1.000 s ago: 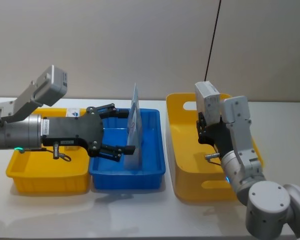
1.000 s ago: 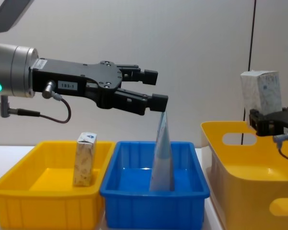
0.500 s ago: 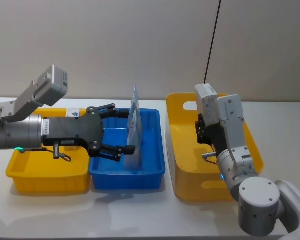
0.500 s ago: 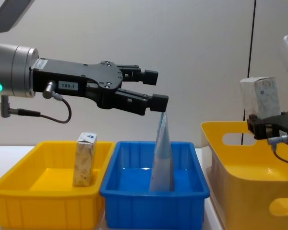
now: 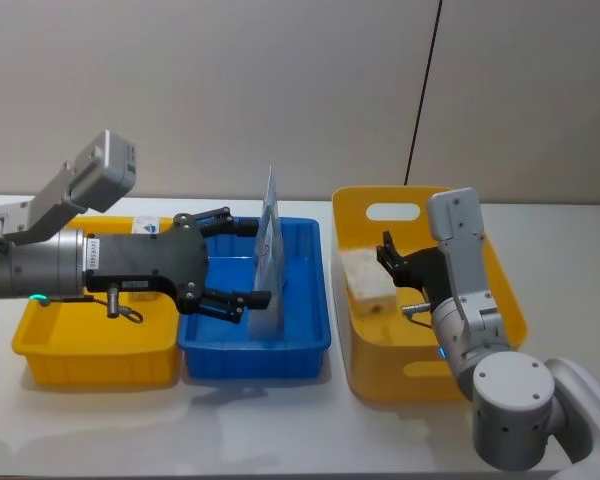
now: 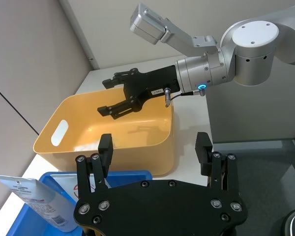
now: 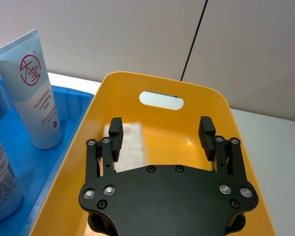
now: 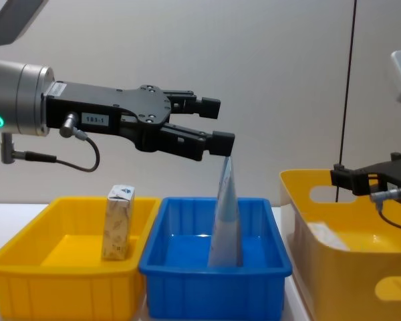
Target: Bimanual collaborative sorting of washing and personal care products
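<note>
On the right, big yellow bin (image 5: 380, 378), with box (image 5: 368, 275) lying inside by its left wall. Above that bin, right gripper (image 7: 161, 127), jaws spread and empty. In the middle, blue bin (image 5: 255, 358), tube (image 5: 271, 215) upright in it; left gripper (image 5: 258, 262) level with tube's top, jaws released, gripping nothing. Leftmost, small yellow bin (image 5: 95, 362), carton (image 8: 118, 224) standing inside.

Both arms extended, both grippers open.
You see the black two-finger left gripper (image 8: 217, 124) held level on its silver forearm (image 8: 17, 100), jaws spread wide; the black right gripper (image 7: 161, 127), on its grey bent arm (image 5: 460, 270), is held roughly level, with jaws apart.
</note>
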